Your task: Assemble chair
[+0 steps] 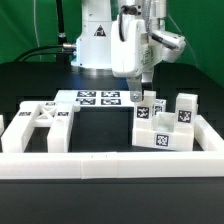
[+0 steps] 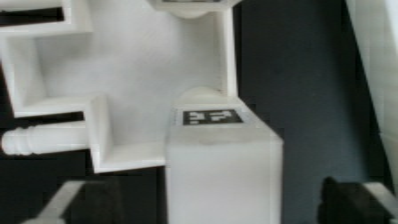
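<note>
- On the worktop [image 1: 100, 130], exterior view's right: your jaws stand spread either side of a tagged chair post [image 2: 224, 170], clear of it.
- At that view's left lies the cross-braced side [image 1: 38, 120].

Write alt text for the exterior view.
A white robot arm's gripper hangs close over a cluster of white chair parts bearing square tags, on a black table. A cross-braced side piece lies at the exterior view's left, the marker board behind, and a low white rail borders the front.
</note>
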